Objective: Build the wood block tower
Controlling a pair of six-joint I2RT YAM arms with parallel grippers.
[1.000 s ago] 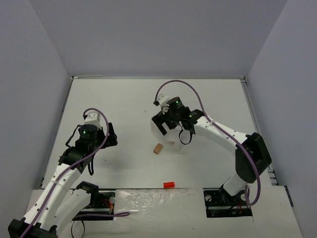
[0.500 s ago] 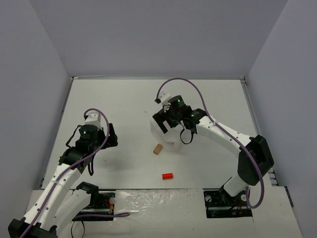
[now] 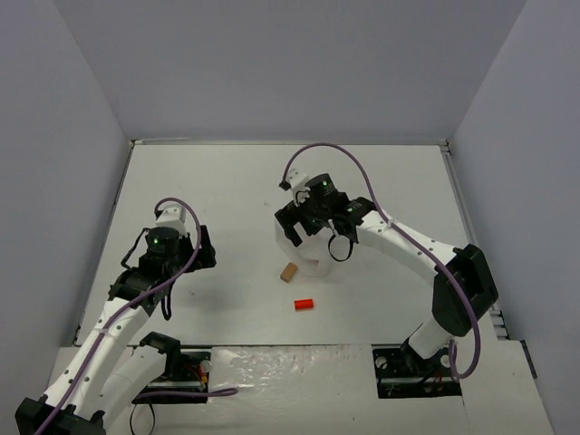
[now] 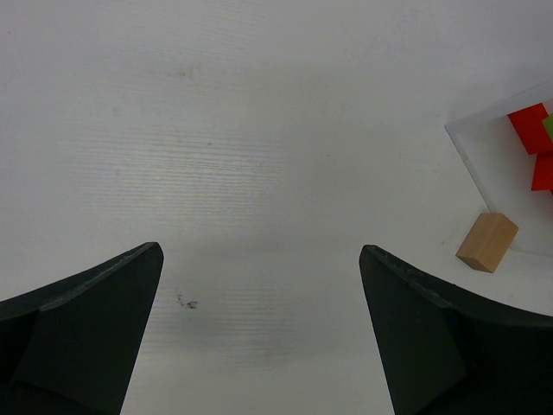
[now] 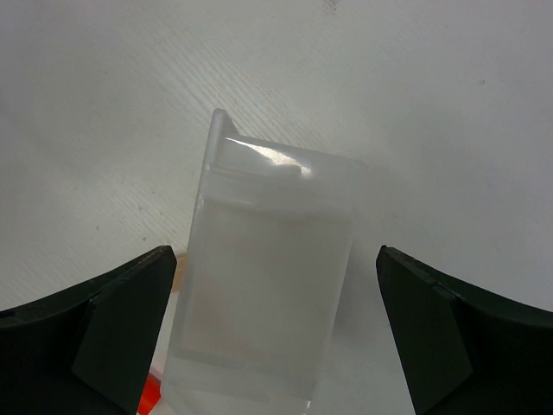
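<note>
I had the left arm (image 3: 116, 319) folded near its base, left gripper (image 4: 259, 251) gaping wide; the right arm (image 3: 408, 243) reached forward-left, right gripper (image 5: 275, 251) also spread wide, angled downward.

- Matt white across table (image 4: 259, 130), with faint fine ridges and a few dark specks.
- Bare pale wood, matt finish, on tan block (image 4: 487, 242).
- Bright red paint on red block (image 3: 304, 304).
- Cloudy translucent plastic in tray (image 5: 268, 285), glossy along rim.
- Matt black plastic on fingers (image 4: 86, 337) of left gripper (image 4: 261, 249).
- Smooth purple sheath on cable (image 3: 335, 149).
</note>
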